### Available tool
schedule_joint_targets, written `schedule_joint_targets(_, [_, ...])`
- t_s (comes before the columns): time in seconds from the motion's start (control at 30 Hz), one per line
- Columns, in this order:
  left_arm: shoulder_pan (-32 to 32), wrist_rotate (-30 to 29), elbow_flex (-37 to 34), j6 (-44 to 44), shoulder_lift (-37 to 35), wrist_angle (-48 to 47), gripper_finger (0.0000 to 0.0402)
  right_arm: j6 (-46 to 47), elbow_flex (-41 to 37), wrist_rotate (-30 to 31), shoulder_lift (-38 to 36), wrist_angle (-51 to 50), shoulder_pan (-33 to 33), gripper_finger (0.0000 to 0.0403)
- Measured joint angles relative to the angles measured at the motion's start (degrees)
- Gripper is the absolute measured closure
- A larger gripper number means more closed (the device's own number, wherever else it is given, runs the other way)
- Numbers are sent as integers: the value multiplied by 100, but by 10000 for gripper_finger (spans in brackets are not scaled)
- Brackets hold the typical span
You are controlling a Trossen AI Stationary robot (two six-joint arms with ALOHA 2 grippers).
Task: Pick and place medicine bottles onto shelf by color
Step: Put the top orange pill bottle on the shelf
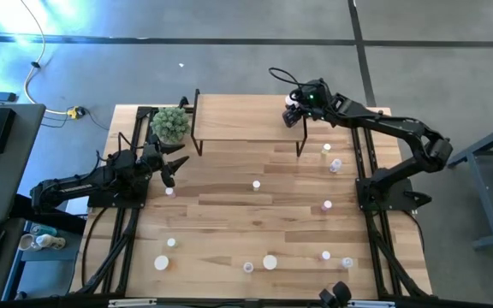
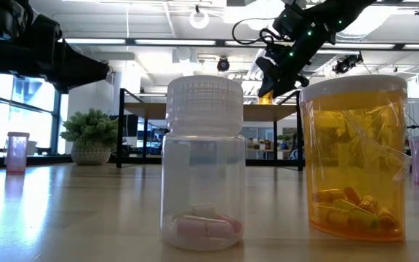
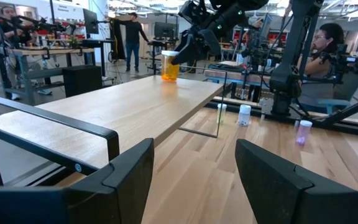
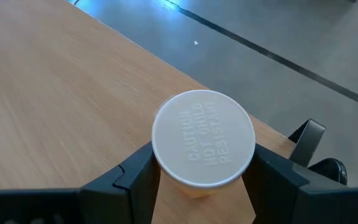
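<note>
Where the orange bottle [image 4: 202, 142] stands on the shelf [image 1: 238, 120] at upper centre of the high view, the right tool [image 4: 201, 171] pinches it below its white cap. Small bottles dot the wooden counter [image 1: 229, 222], a potted plant [image 1: 169, 124] sits upper left near the left tool [image 1: 172, 168], spread and empty, and people stand in the room beyond.

Right arm reaches across to shelf [image 1: 246, 120], right gripper [image 1: 293, 109] over shelf's right end, pointing down, fingers [image 4: 135, 171] either side of orange medicine bottle [image 3: 169, 65], pressed to it below its white cap. Left arm raised, stretched toward shelf's left end; left gripper [image 1: 171, 168] just short of shelf, fingers [image 3: 126, 171] apart, nothing between them.
</note>
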Motion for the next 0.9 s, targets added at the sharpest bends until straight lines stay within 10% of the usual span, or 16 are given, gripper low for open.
schedule_joint_targets(0.9, [1, -4, 1, 0, 1, 0, 186, 103, 0, 105, -85, -47, 0, 151])
